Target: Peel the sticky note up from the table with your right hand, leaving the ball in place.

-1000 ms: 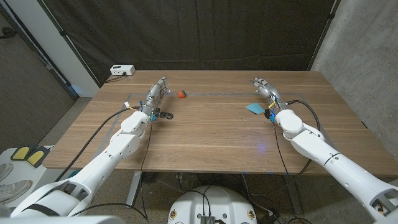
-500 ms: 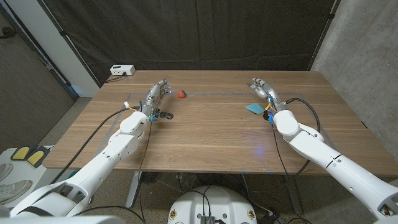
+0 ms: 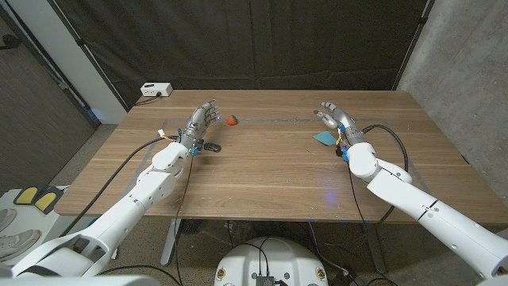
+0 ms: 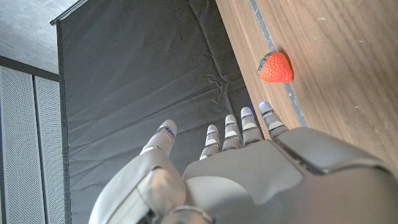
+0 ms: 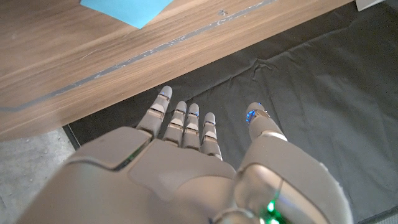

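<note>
Blue sticky note lies unpeeled on the tabletop just beside the right hand, whose fingers are spread and empty, so the whole lift remains, the red strawberry-shaped piece well apart.

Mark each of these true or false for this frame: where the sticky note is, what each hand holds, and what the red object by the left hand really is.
1. The blue sticky note lies on the table. True.
2. The right hand holds the sticky note. False: its fingers are apart and hold nothing; the note lies on the wood beside it.
3. The red object near the left hand is a plain ball. False: the left wrist view shows a strawberry-shaped piece with a dark leafy end.
4. The left hand holds nothing. True.
5. The strawberry-shaped piece sits on the sticky note. False: they lie far apart, each near a different hand.
</note>
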Robot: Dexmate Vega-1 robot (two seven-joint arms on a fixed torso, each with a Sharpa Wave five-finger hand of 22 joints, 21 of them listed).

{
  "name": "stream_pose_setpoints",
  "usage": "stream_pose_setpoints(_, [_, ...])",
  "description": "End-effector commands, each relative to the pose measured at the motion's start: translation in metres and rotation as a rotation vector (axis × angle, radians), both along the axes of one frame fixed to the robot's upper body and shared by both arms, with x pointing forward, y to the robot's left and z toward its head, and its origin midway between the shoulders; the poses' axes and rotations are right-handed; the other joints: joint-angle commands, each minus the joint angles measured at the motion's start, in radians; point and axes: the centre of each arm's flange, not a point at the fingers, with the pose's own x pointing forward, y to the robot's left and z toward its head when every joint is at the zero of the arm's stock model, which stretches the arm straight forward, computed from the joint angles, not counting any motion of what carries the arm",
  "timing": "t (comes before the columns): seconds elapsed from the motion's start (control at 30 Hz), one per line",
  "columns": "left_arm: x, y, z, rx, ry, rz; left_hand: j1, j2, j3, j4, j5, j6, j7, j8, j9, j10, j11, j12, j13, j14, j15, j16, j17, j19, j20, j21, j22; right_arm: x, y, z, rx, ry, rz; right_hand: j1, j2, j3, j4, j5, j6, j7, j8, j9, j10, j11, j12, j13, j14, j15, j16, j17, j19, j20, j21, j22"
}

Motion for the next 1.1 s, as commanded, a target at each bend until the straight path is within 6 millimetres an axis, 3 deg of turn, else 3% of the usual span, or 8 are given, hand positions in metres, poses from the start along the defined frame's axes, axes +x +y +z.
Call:
stream_pose_setpoints(0.03, [-0.002, -0.001, 0.004, 0.027, -0.004, 0.003, -0.009, -0.002, 0.006, 0.001, -0.001, 0.01, 0.002, -0.004, 0.003, 0.003, 0.003, 0.001, 0.003, 0.005, 0.0, -0.001, 0.003, 0.005, 0.002, 0.002, 0.001, -0.009, 0.006, -0.001, -0.12, 0.019, -0.139, 0.007, 0.019, 0.011, 0.003, 0.005, 0.018, -0.005, 0.005, 0.003, 0.01, -0.005, 0.001, 0.003, -0.002, -0.017, 0.001, 0.006, 0.013, -0.016, 0.007, 0.002])
stream_pose_setpoints(0.63, [0.001, -0.005, 0.009, 0.064, -0.005, 0.017, -0.012, -0.002, 0.006, 0.002, -0.002, 0.008, 0.004, -0.011, 0.003, 0.0, 0.004, -0.003, 0.003, 0.002, 0.001, -0.006, 0.004, 0.005, 0.002, -0.001, 0.002, -0.008, 0.015, -0.004, -0.243, 0.07, -0.284, 0.026, 0.033, 0.022, 0.005, 0.008, 0.034, -0.009, 0.003, 0.003, 0.006, -0.02, -0.004, 0.002, -0.01, -0.036, -0.002, 0.008, 0.008, -0.029, 0.003, 0.002])
stream_pose_setpoints(1.1, [-0.002, -0.003, 0.01, 0.047, -0.005, 0.024, -0.016, -0.005, 0.005, 0.003, -0.002, 0.009, 0.004, -0.014, 0.003, 0.0, 0.004, -0.005, 0.003, -0.001, 0.001, -0.01, 0.004, 0.004, 0.002, -0.003, 0.002, -0.005, 0.017, -0.011, -0.306, 0.115, -0.362, 0.06, 0.034, 0.039, -0.005, 0.009, 0.034, -0.012, -0.005, 0.004, -0.002, -0.034, -0.011, 0.002, -0.015, -0.053, -0.006, 0.006, 0.012, -0.038, 0.003, 0.002])
